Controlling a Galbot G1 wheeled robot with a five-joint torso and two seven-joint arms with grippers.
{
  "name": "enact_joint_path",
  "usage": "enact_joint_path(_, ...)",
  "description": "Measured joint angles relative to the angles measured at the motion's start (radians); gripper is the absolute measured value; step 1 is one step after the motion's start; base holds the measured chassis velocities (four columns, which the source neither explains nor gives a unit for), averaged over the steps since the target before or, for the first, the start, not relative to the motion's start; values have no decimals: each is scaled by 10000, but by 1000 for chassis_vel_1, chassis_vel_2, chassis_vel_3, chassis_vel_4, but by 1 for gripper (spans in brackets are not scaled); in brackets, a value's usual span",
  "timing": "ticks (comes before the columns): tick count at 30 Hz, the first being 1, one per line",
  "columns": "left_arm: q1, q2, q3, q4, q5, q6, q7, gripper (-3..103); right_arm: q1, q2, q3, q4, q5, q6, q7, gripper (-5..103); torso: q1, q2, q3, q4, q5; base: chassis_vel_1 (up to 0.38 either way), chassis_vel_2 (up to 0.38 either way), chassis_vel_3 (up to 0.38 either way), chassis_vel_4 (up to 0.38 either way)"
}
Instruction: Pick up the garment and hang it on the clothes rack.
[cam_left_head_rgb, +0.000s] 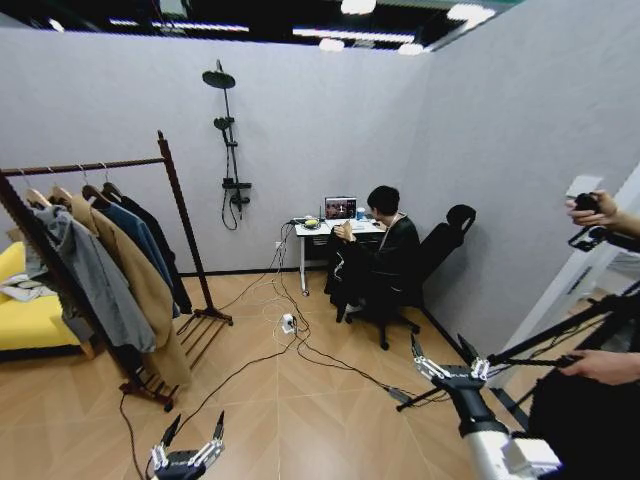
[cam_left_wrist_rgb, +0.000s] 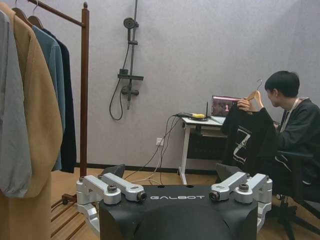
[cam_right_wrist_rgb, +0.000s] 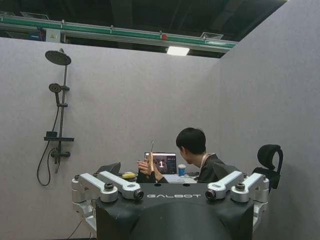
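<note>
The garment (cam_left_wrist_rgb: 248, 137) is a black top with a pale mark on its front, on a pale wooden hanger. A seated person holds it up by the desk, across the room (cam_left_head_rgb: 345, 272). The clothes rack (cam_left_head_rgb: 176, 205) is dark reddish-brown and stands at the left with several coats on its rail; one of its posts (cam_left_wrist_rgb: 84, 90) is also seen from the left wrist. My left gripper (cam_left_head_rgb: 195, 428) hovers low in front of me, open and holding nothing (cam_left_wrist_rgb: 170, 172). My right gripper (cam_left_head_rgb: 440, 348) is raised to the right, open as well (cam_right_wrist_rgb: 170, 175). Both are far from the garment.
Cables and a power strip (cam_left_head_rgb: 288, 323) trail over the wooden floor between me and the desk (cam_left_head_rgb: 312, 230). A yellow sofa (cam_left_head_rgb: 25, 318) sits behind the rack. A tripod (cam_left_head_rgb: 560, 345) and a person's hands are at the right edge. A shower fixture (cam_left_head_rgb: 228, 150) hangs on the far wall.
</note>
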Motion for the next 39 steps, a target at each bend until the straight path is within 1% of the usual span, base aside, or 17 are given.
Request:
enact_joint_path(8, -1, 0, 0, 0, 0, 0, 0, 100, 26, 24, -14, -56, -29, -54, 0, 100, 0, 0, 0, 0, 0, 0, 0, 0, 0)
enact_joint_path(12, -1, 0, 0, 0, 0, 0, 0, 100, 30, 24, -22, -26, -10, -322, 15, 100, 0, 0, 0, 0, 1, 0, 0, 0, 0)
enact_joint_path(14, -1, 0, 0, 0, 0, 0, 0, 100, 43, 16, -11, 40, 50, -588, 59, 100, 0, 0, 0, -1, 0, 0, 0, 0, 0)
enact_joint_path(17, 0, 0, 0, 0, 0, 0, 0, 100, 108, -6, 48, 40, 106, -631, 94, 100, 0, 0, 0, 0, 0, 0, 0, 0, 0)
enact_joint_path(24, 0, 0, 0, 0, 0, 0, 0, 100, 86, -8, 100, 74, 271, -644, 60, 100, -2, 1, 0, 0, 0, 0, 0, 0, 0)
enact_joint_path(29, 1, 0, 0, 0, 0, 1, 0, 100, 110, -68, 77, 29, 510, -470, 5, 100, -3, 2, -1, -1, 0, -99, 71, 74, -98)
enact_joint_path(39, 0, 0, -1, 0, 0, 0, 0, 100, 263, -75, 67, -192, 659, -424, -49, 100, 4, -1, 1, 1, -1, -203, 198, 207, -203)
